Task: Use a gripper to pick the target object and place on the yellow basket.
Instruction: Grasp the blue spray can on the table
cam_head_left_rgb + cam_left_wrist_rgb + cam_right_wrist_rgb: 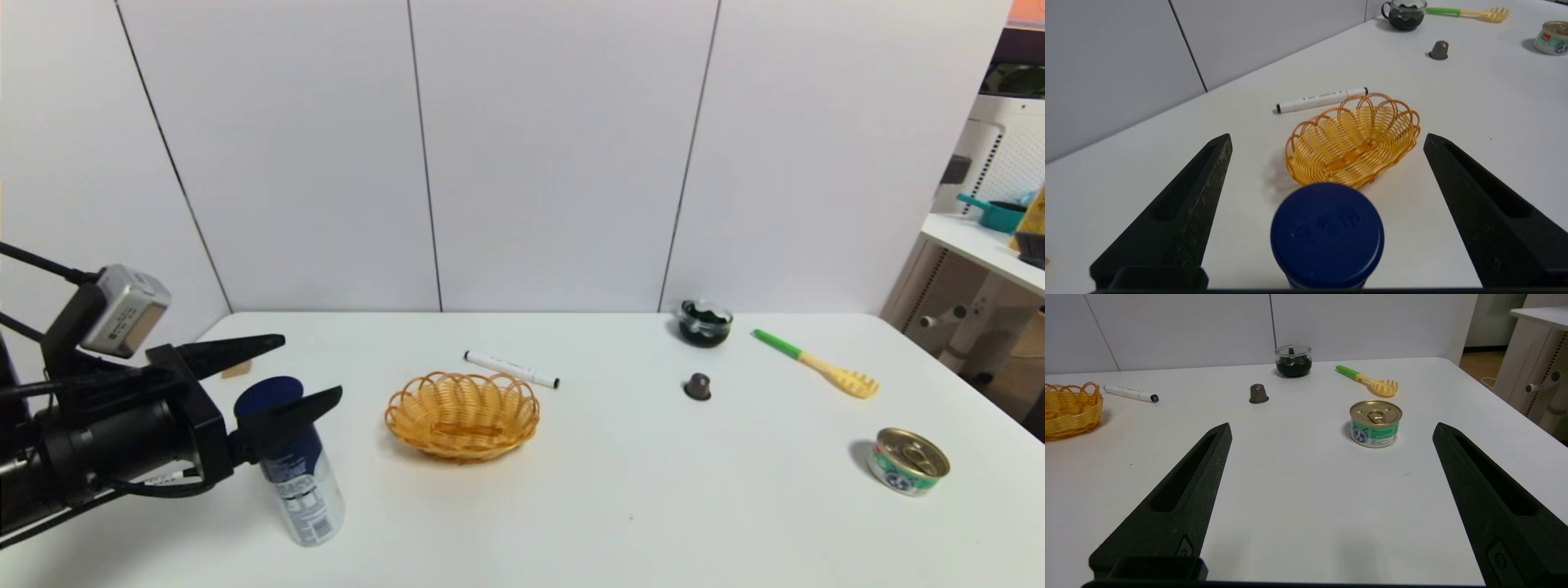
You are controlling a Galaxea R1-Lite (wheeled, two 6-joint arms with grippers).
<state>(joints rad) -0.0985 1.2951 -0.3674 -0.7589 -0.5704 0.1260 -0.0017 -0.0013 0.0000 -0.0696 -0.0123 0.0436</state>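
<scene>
Nearest the head camera, the left hand (273, 376) stood spread wide, its jaws flanking the dark cap of the upright spray can (298, 469), with the yellow basket (462, 414) just to the can's right on the tabletop (620, 490). From the left wrist, the can's cap (1327, 234) sat centred between both jaws, untouched, basket (1351, 143) straight beyond. From the right wrist, the right hand (1331, 435) hung spread and idle, well off, near a green tin (1375, 423).
</scene>
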